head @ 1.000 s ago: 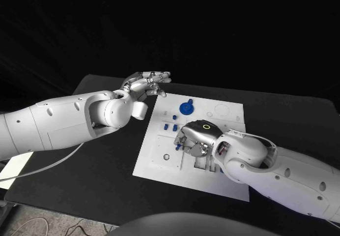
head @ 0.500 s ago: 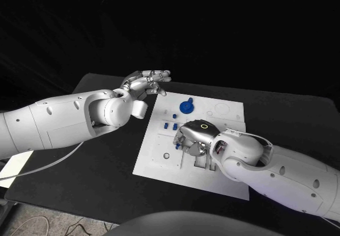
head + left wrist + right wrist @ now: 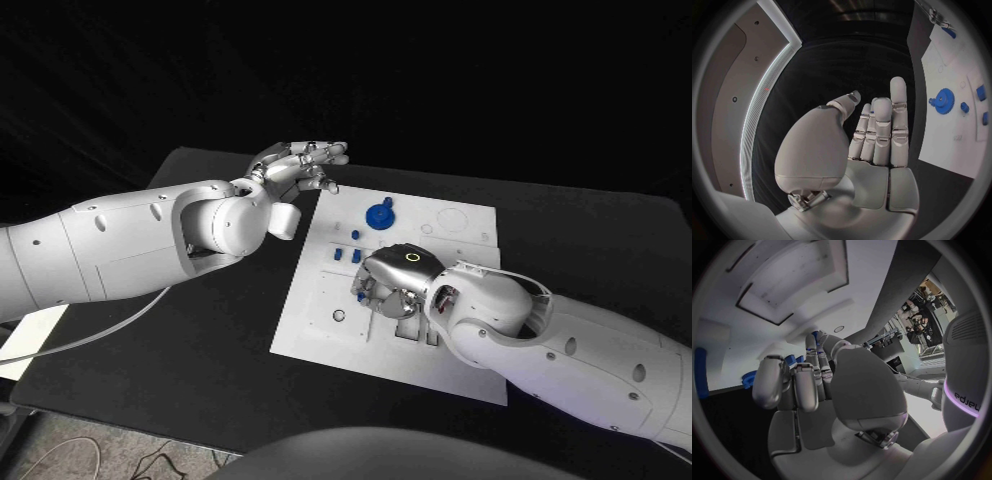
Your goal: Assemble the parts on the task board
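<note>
**Task board, two hands, blue parts: positions as seen**

Task board (image 3: 325,310): white plate lying flat on the black table (image 3: 173,370), centre of the head view, its long side running from upper right to lower left.

Blue gear (image 3: 379,217): the largest part, sitting on the board's upper portion, above the right hand and well apart from it. In the left wrist view the gear (image 3: 944,100) appears on the board past the left hand's fingertips, not touching them.

Small blue parts (image 3: 345,256): a cluster of short pieces on the board, just left of the right hand and below the gear. A dark ring (image 3: 338,316) lies on the board's lower left area.

Right hand (image 3: 392,284): above the middle of the board, palm facing the plate, fingers curled toward its surface close beside the small blue pieces. Whether it grips anything cannot be told; the fingers hide what lies beneath. The right wrist view shows the hand (image 3: 811,385) bent in close to the white plate, with blue pieces beyond the fingertips.

Left hand (image 3: 299,168): raised off the board's upper left corner, holding nothing, fingers extended and loosely together.
</note>
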Available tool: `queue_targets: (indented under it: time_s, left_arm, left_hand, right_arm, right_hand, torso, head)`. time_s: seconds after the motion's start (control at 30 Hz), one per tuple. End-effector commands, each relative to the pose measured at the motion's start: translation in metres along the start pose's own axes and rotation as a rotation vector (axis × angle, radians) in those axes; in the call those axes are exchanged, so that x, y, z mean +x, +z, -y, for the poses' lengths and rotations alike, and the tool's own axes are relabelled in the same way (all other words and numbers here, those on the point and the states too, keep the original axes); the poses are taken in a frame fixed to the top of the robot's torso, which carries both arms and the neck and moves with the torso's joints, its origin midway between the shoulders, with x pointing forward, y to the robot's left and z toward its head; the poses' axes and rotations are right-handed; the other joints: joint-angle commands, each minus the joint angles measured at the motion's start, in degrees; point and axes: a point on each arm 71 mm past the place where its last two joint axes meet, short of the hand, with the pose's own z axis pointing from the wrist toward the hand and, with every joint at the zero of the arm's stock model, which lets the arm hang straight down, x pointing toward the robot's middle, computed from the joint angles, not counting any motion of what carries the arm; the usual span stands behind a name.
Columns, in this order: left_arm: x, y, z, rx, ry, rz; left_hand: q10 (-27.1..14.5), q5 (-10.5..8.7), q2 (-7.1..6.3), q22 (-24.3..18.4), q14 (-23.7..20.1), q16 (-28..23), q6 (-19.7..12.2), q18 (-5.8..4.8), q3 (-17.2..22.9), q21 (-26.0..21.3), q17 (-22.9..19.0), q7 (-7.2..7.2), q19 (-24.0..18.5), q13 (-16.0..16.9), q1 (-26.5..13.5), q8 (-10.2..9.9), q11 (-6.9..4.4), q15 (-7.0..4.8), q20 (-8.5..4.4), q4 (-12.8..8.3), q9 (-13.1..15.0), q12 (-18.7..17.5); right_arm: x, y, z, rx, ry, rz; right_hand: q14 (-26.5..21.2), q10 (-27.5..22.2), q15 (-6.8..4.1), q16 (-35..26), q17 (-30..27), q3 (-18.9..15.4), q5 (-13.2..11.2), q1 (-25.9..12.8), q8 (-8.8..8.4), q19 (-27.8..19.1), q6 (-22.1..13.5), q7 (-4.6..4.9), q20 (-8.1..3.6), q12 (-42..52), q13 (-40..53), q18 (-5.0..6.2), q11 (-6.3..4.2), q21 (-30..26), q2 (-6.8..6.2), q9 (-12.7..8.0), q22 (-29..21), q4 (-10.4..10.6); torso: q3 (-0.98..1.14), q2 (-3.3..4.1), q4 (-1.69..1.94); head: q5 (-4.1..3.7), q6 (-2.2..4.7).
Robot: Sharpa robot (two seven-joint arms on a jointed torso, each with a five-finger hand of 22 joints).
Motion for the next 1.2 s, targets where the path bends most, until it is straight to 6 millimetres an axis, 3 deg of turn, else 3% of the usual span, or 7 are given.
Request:
queue_targets:
  time_s: [0.03, 0.13, 0.27, 0.67, 0.93, 1.1, 1.2]
  left_arm:
    - [0.003, 0.0, 0.0, 0.001, -0.011, -0.021]
    - [0.002, 0.0, 0.0, 0.0, -0.011, -0.02]
    - [0.002, 0.0, 0.0, -0.004, -0.011, -0.021]
    - [0.002, 0.0, -0.002, -0.028, -0.017, -0.036]
    - [0.001, -0.001, -0.001, -0.028, -0.015, -0.034]
    - [0.001, -0.001, -0.001, -0.027, -0.014, -0.034]
    - [0.001, -0.001, -0.001, -0.026, -0.015, -0.035]
  left_hand:
    - [-0.5, 0.21, -0.04, -0.1, -0.4, -0.4, -0.3, 0.97, -0.4, -0.2, -0.1, 0.0, -0.1, 0.0, -0.7, -0.1, -0.11, -0.08, 0.24, 0.0, -0.1, 0.3]
    - [-0.5, 0.21, -0.04, -0.1, -0.4, -0.4, -0.3, 0.97, -0.4, -0.2, -0.1, 0.0, -0.1, 0.0, -0.7, -0.1, -0.11, -0.08, 0.24, 0.0, -0.1, 0.3]
    - [-0.7, 0.22, 0.01, -0.1, -0.5, -0.4, -0.5, 0.98, -0.5, -0.3, -0.3, 0.04, -0.1, 0.0, -0.7, -0.1, -0.07, -0.04, 0.29, 0.0, -0.1, 0.4]
    - [-1.3, 0.21, 0.11, -0.3, -1.3, -1.0, -0.9, 0.96, -0.8, -0.6, -1.5, 0.22, -0.3, 0.0, -0.9, 0.0, 0.12, 0.13, 0.44, 0.1, -0.1, 0.8]
    - [-1.4, 0.21, 0.17, -0.4, -1.5, -1.1, -0.9, 0.96, -0.9, -0.6, -1.8, 0.24, -0.4, 0.0, -0.8, 0.0, 0.13, 0.15, 0.47, 0.0, -0.1, 0.9]
    - [-1.5, 0.22, 0.21, -0.4, -1.6, -1.2, -0.9, 0.97, -0.9, -0.7, -2.1, 0.25, -0.4, 0.0, -0.8, 0.1, 0.14, 0.17, 0.49, 0.0, 0.0, 1.1]
    - [-1.5, 0.22, 0.21, -0.4, -1.6, -1.2, -0.9, 0.97, -0.9, -0.7, -2.1, 0.25, -0.4, 0.0, -0.8, 0.1, 0.14, 0.17, 0.49, 0.0, 0.0, 1.1]
  right_arm:
    - [0.005, -0.001, 0.001, 0.014, -0.016, -0.039]
    - [0.004, -0.001, 0.003, 0.02, -0.011, -0.013]
    - [0.0, -0.002, 0.005, 0.027, -0.007, 0.046]
    - [-0.014, -0.021, 0.006, 0.01, 0.014, 0.155]
    - [-0.049, -0.058, 0.037, 0.108, -0.004, 0.173]
    - [-0.067, -0.076, 0.067, 0.201, -0.056, 0.15]
    - [-0.071, -0.083, 0.079, 0.235, -0.076, 0.135]
  right_hand:
    - [3.6, -1.8, 0.51, -0.3, 2.8, -0.6, 0.6, -1.5, -0.48, -0.5, -0.9, 0.31, 0.33, -0.3, -0.5, 0.47, 0.24, -0.5, -0.69, -0.4, -0.4, 0.4]
    - [3.3, -6.9, 1.6, -1.3, 1.4, -1.7, 0.9, -3.2, -0.75, -1.4, -4.4, 1.48, 1.2, -0.1, -1.9, 0.81, 1.47, -1.9, -2.18, -1.2, -2.7, 0.6]
    - [2.4, -12.7, 2.11, -3.6, -1.5, -4.2, 0.8, -3.8, -0.63, -4.1, -8.5, 1.87, 1.96, 0.3, -3.0, 2.25, 2.29, -6.7, -2.66, -1.3, -10.2, 0.4]
    - [2.4, -10.7, 1.81, -4.9, -3.5, -5.1, 1.7, -3.2, -0.25, -3.3, -7.0, 1.84, 1.72, 2.9, -2.7, 2.24, 1.97, -7.1, -1.3, -1.0, -10.6, -0.1]
    - [2.4, -9.8, 1.53, -5.0, -3.8, -5.8, 1.6, -3.7, -0.52, -3.1, -6.9, 1.39, 1.57, 3.7, -2.8, 2.23, 1.6, -7.3, -1.83, -1.1, -10.8, -0.1]
    - [2.4, -11.9, 1.4, -5.3, -4.4, -8.6, 1.4, -4.3, -0.6, -3.0, -7.9, 0.9, 1.48, 3.2, -3.0, 2.29, 1.46, -7.9, -2.99, -1.2, -11.5, 0.4]
    - [2.3, -12.8, 1.55, -5.7, -5.0, -10.9, 1.7, -4.0, -0.58, -3.2, -8.5, 1.27, 1.52, 3.2, -3.0, 2.39, 1.68, -8.5, -3.32, -1.2, -12.4, 0.9]
  torso:
    - [-0.03, -0.05, 0.0]
    - [-0.02, -0.02, -0.03]
    - [0.02, -0.02, 0.02]
    - [0.05, -0.06, -0.03]
    - [-0.05, -0.13, -0.23]
    - [-0.13, -0.23, -0.45]
    - [-0.11, -0.29, -0.54]
  head:
    - [-0.03, -0.08]
    - [-0.04, -0.1]
    - [-0.19, 0.04]
    - [-0.24, 0.18]
    - [-1.21, 0.96]
    - [-1.63, 1.35]
    - [-1.77, 1.57]
